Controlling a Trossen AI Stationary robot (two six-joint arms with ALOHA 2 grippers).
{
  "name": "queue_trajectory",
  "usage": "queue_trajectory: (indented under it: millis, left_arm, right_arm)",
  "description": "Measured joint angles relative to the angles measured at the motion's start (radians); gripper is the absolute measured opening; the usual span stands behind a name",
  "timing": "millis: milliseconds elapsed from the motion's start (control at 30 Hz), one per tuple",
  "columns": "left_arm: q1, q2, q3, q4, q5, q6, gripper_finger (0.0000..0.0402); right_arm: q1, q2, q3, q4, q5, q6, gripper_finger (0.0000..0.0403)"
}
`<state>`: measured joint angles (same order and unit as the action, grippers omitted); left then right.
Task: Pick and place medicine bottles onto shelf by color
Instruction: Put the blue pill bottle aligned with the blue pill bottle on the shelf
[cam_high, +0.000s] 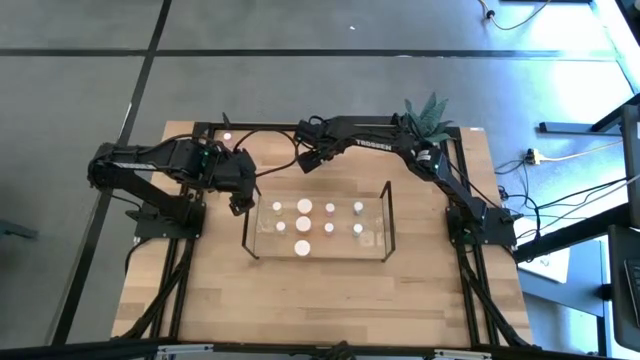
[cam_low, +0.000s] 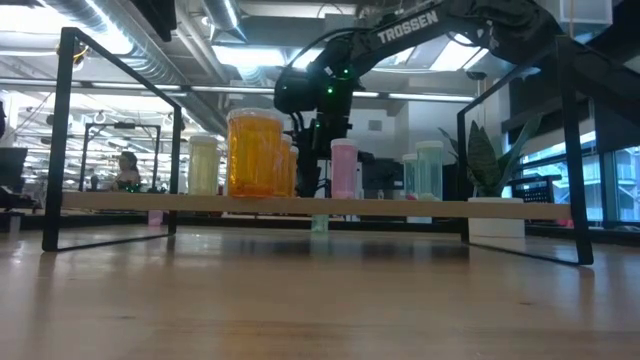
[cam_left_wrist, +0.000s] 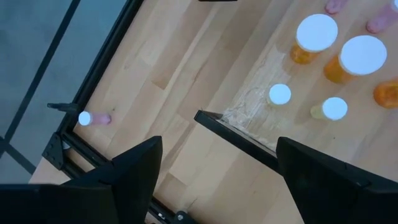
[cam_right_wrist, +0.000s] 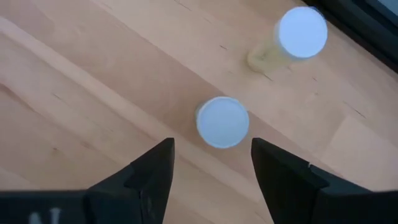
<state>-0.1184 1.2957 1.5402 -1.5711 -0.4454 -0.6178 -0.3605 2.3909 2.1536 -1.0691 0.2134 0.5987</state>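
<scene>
Right now my right gripper (cam_high: 308, 160) (cam_right_wrist: 211, 149) hangs just past the far edge of the shelf (cam_high: 388, 215) with its fingers apart and nothing in them. A white-capped bottle (cam_right_wrist: 222, 122) stands on the pale plank worktop (cam_high: 300, 300) below, just ahead of the fingertips, and I cannot tell whether they touch it. A second bottle (cam_right_wrist: 301, 32) with a yellowish body stands a little beyond it. My left gripper (cam_high: 240, 195) (cam_left_wrist: 217, 146) waits at the shelf's left end, fingers spread wide and empty, above the shelf's dark corner edge. A pink bottle (cam_left_wrist: 93, 118) stands upright well apart from the shelf, close to the black frame (cam_high: 190, 130) that runs round the worktop. The shelf sits mid-worktop, and on it stand the sorted bottles (cam_high: 303, 207), white caps up. From table height I see a big orange bottle (cam_low: 255, 150) beside a pale yellow one (cam_low: 203, 165), then a pink one (cam_low: 343, 168) and a green one (cam_low: 428, 170) farther along. A spiky plant (cam_high: 428, 115) in a white pot (cam_low: 495, 215) stands at the far right corner. Around the worktop lies a grey floor (cam_high: 80, 100) crossed by dark lines, with cables (cam_high: 560, 205) trailing on the right. Beyond, the room shows ceiling lights (cam_low: 240, 55), ducts (cam_low: 130, 45), and a person (cam_low: 128, 170) far off.
</scene>
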Motion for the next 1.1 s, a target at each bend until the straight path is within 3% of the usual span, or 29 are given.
queue_trajectory:
  millis: [1100]
  left_arm:
    - [0.000,0.000,0.000,0.000,0.001,0.000,0.0309]
  right_arm:
    - [-0.019,0.035,-0.002,0.074,-0.010,0.047,0.0216]
